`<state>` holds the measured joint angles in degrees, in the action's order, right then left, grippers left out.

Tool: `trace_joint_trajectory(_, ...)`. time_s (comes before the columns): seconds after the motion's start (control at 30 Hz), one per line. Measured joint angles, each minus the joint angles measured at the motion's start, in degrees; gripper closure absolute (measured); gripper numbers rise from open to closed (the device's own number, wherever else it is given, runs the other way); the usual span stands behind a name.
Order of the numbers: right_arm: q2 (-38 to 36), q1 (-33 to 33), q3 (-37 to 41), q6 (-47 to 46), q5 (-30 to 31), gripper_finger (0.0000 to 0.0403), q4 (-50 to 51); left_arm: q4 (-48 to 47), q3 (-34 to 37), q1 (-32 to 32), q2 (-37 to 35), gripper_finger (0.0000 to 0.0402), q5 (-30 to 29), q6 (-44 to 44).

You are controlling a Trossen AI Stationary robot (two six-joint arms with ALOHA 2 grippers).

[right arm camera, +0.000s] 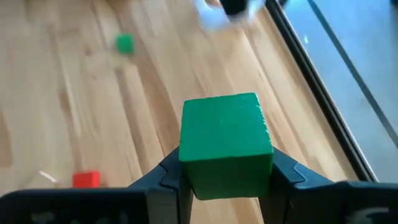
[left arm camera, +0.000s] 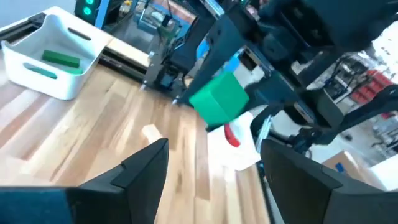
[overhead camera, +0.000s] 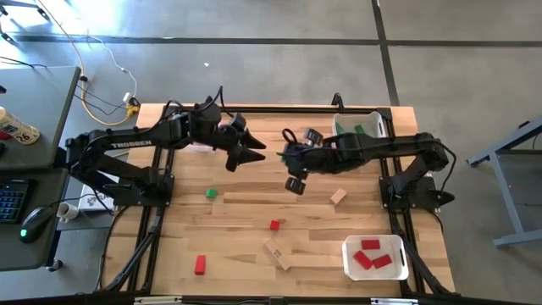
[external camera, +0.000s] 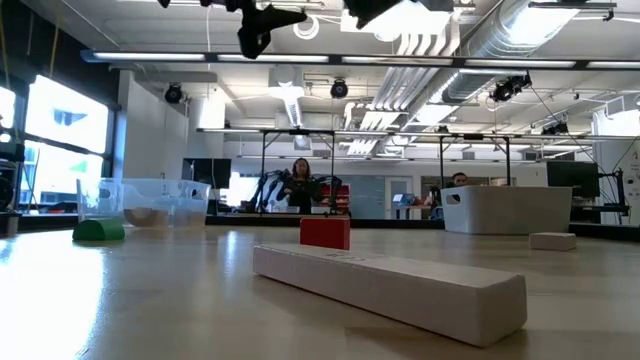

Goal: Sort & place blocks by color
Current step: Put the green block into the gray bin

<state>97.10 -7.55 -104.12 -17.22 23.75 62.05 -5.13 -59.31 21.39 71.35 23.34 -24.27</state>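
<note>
- The wooden tabletop (overhead camera: 254,212) carries both arms, which reach toward its middle from the left and right edges
- The white bin (overhead camera: 366,127) sits at the far right corner with a green bar (left arm camera: 61,59) inside
- The white tray (overhead camera: 374,257) sits at the near right corner holding red blocks (overhead camera: 370,252)
- The left gripper (overhead camera: 251,156) hangs above the table's middle, fingers apart and holding nothing
- The right gripper (overhead camera: 294,182) hangs beside it, clamped on a green cube (right arm camera: 225,146)
- A tan bar (overhead camera: 277,253) lies near the front edge, a tan block (overhead camera: 338,196) right of centre
- A red bar (overhead camera: 200,265) lies by the front edge toward the left
- A small green block (overhead camera: 211,193) and a small red cube (overhead camera: 274,224) lie loose between them
</note>
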Motion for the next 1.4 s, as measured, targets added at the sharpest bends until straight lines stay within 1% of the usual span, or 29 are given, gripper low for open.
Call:
trace_joint_trajectory(0.13, 0.0, 0.21, 0.0, -5.07, 1.33, 0.0295, 5.65, -1.38, -0.02, 0.39, 0.0, 0.0158, -1.11, 2.37)
trace_joint_trajectory(0.23, 0.0, 0.21, 0.0, -9.71, 3.54, 0.0295, 9.73, -4.17, 0.0, 0.35, 0.0, 0.0158, -5.18, 5.35)
trace_joint_trajectory(0.37, 0.0, 0.46, 0.0, -17.24, 6.71, 0.0295, 15.69, -10.08, -0.02, 0.34, 0.0, 0.0158, -12.95, 7.81)
trace_joint_trajectory(0.47, 0.0, 0.56, 0.0, -21.91, 9.0, 0.0295, 20.56, -13.9, -0.02, 0.37, 0.0, 0.0158, -17.72, 10.0)
trace_joint_trajectory(0.63, 0.0, 1.7, 0.0, -29.09, 10.76, 0.0295, 27.94, -16.67, 0.0, 0.34, 0.0, 0.0158, -22.33, 11.46)
trace_joint_trajectory(0.67, -0.02, 2.16, 0.35, -29.62, 11.05, 0.0295, 27.89, -16.6, 0.0, 0.34, 0.0, 0.0158, -22.77, 11.48)
trace_joint_trajectory(0.8, -0.74, 4.46, 5.49, -30.48, 11.73, 0.0295, 27.35, -16.54, 0.0, 0.35, 0.0, 0.0158, -22.96, 11.48)
trace_joint_trajectory(0.97, -1.07, 8.33, 13.91, -30.82, 9.76, 0.0295, 27.49, -16.58, 0.0, 0.34, 0.0, 0.0158, -23.02, 11.47)
trace_joint_trajectory(1.03, -1.11, 10.58, 16.75, -30.05, 8.55, 0.0295, 27.07, -16.56, 0.0, 0.34, 0.0, 0.0158, -24.13, 11.48)
trace_joint_trajectory(1.23, -1.09, 18.78, 23.67, -25.37, 6.88, 0.0295, 24.3, -16.61, 0.0, 0.63, 0.0, 0.0158, -29.98, 12.07)
trace_joint_trajectory(1.4, -1.09, 25.23, 26.73, -17.03, 4.81, 0.0295, 18.18, -16.71, 0.0, 2.01, 0.0, 0.0158, -33.32, 13.55)
